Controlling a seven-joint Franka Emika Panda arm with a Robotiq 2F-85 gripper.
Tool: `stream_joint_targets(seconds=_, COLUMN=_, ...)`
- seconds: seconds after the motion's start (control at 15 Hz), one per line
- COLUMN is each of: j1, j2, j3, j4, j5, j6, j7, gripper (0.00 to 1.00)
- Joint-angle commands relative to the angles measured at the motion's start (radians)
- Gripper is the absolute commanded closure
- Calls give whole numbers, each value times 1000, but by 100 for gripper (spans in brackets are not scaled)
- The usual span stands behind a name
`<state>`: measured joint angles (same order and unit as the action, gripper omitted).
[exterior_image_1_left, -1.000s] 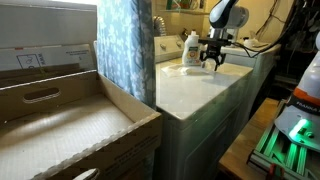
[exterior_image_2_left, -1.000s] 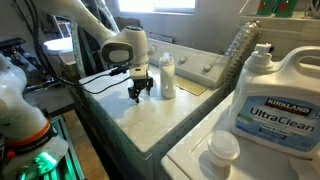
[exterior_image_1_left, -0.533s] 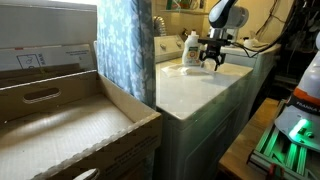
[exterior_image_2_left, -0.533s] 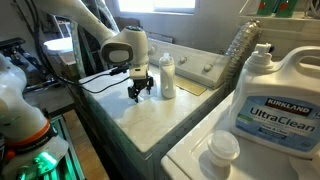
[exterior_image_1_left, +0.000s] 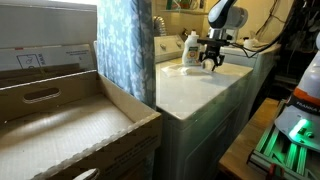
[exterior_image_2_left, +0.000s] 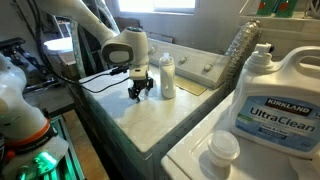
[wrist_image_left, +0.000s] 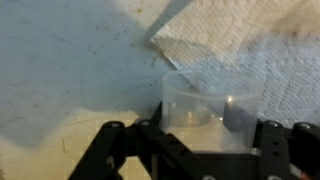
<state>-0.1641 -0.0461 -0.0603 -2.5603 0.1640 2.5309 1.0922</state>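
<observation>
A big detergent jug (exterior_image_2_left: 272, 105) stands in the foreground, well apart from the arm (exterior_image_2_left: 125, 48). The arm hangs over a white surface (exterior_image_2_left: 150, 125), and a small white bottle (exterior_image_2_left: 167, 77) stands just beside it. In the wrist view a paper towel (wrist_image_left: 250, 35) lies on the surface. At its edge sits a clear plastic cup (wrist_image_left: 210, 100), with the open jaws on either side of it.
</observation>
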Motion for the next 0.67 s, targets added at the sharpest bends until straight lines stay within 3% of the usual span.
stream_joint_targets(seconds=0.0, j1=11, j2=6, j3=-21, j4=3, j5=11, j6=16, j7=-1, gripper=64)
stream_joint_targets(seconds=0.33, j1=0, j2=-11, j3=-31, j4=12, j5=-66, j6=-7, j7=27, gripper=66)
stream_joint_targets(seconds=0.6, j1=-27, j2=-62, j3=-51, j4=20, j5=-281, j6=-105, j7=57, gripper=66)
